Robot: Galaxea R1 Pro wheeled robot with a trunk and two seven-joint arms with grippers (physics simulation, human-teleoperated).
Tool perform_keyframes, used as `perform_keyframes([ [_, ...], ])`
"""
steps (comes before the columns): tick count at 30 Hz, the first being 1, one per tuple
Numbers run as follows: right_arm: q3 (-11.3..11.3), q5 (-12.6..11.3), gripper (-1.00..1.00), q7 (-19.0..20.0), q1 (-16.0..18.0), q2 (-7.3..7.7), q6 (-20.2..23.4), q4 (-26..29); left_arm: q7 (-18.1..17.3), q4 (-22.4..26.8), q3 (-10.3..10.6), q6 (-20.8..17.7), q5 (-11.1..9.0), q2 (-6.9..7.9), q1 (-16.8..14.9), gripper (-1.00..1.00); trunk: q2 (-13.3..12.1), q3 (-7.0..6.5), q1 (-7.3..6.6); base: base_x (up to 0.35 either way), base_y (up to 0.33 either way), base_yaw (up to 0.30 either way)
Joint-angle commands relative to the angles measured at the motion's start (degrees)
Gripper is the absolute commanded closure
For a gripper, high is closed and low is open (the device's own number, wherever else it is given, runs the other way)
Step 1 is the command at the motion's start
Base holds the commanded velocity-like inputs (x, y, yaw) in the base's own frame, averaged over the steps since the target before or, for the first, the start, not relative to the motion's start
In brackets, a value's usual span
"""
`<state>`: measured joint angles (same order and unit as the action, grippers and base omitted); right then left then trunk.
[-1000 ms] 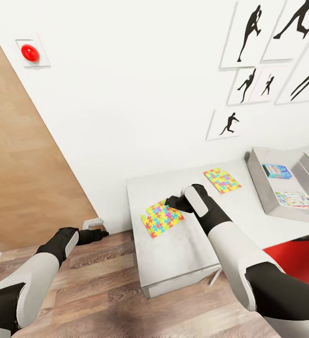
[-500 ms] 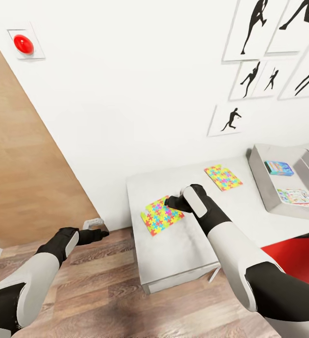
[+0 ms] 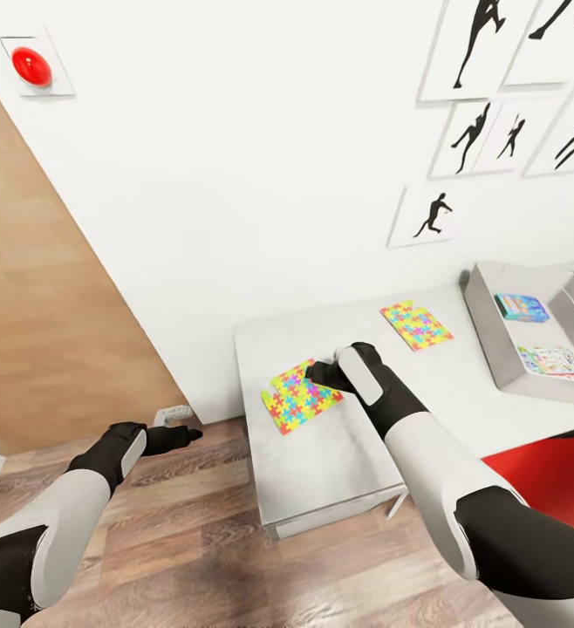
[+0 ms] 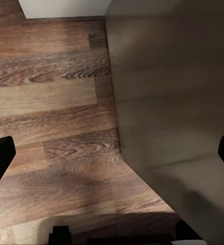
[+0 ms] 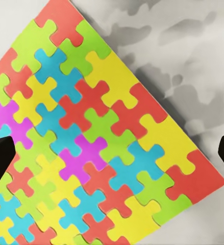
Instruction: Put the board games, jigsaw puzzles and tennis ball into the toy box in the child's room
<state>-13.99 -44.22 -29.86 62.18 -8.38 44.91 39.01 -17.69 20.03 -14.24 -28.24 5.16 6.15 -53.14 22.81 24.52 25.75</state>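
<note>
On the white table (image 3: pixel 339 462) lie two jigsaw puzzles, the nearer puzzle (image 3: pixel 296 399) by the left end and the farther puzzle (image 3: pixel 415 324) towards the wall. My right gripper (image 3: pixel 322 375) hovers over the nearer puzzle's right edge; the right wrist view has the puzzle (image 5: pixel 101 148) under the wide-open gripper (image 5: pixel 112 155). The grey toy box (image 3: pixel 486 324) stands at the right, holding a blue board game (image 3: pixel 521 307) and a white-green board game (image 3: pixel 556 362). My left gripper (image 3: pixel 178 433) hangs open over the floor, open (image 4: pixel 112 155) beside the table's dark side. The tennis ball and bed are out of view.
A wooden door (image 3: pixel 43 305) fills the left, with a red button (image 3: pixel 30 64) high on the wall. A pale piece (image 3: pixel 174 412) sits low by the table's left end. Something red (image 3: pixel 549 467) lies below the table's right part. Wood floor (image 3: pixel 174 541) spreads in front.
The whole head view has shifted, so wall pictures and the button sit higher in the frame. Both arms keep their places relative to the table and puzzle.
</note>
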Motion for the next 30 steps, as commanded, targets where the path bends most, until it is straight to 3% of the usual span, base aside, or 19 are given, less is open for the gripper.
perform_keyframes([
  [1,-0.3,-0.6,-1.00,-0.6,0.1,0.03,0.0,0.1,-0.4,0.1,-0.4,-0.3,0.5,-0.02,0.0,-1.00,0.1,0.11,0.03,0.000,0.000,0.000],
  [30,-0.6,-0.6,-1.00,-0.6,0.1,0.03,-0.1,0.1,-0.4,0.1,-0.4,-0.3,0.6,0.00,0.0,-1.00,0.1,0.46,0.03,0.040,0.023,0.000],
])
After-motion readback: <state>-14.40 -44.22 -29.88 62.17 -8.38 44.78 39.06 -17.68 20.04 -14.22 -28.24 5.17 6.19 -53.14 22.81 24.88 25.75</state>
